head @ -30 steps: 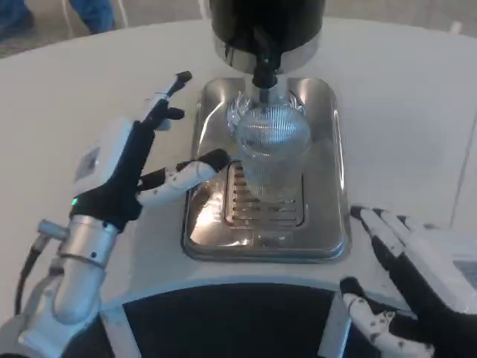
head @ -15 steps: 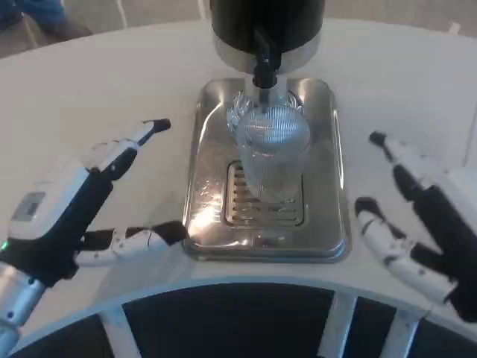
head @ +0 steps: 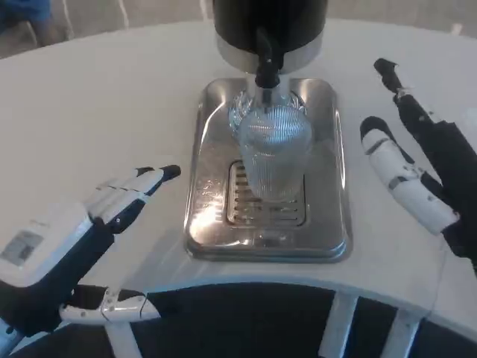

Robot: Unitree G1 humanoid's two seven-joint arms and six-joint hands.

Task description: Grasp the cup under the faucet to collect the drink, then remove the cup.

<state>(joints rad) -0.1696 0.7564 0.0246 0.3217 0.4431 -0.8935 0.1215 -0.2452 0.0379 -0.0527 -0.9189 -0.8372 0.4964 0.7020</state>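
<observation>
I see the left robot hand (head: 74, 250) above the white tabletop (head: 104, 112), fingers spread, holding nothing. The clear ribbed glass cup (head: 272, 153) stands on the shiny steel drip tray (head: 328, 224), directly under the black faucet (head: 266, 63). The right robot hand (head: 421, 168) hovers beside the tray, fingers apart, empty.

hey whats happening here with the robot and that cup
A clear cup stands on the steel drip tray right under the dispenser's faucet. Neither hand holds it. The left hand is above the near table edge, open, off to the tray's left. The right hand is raised to the tray's right, fingers apart, beside the cup but not touching it.
</observation>
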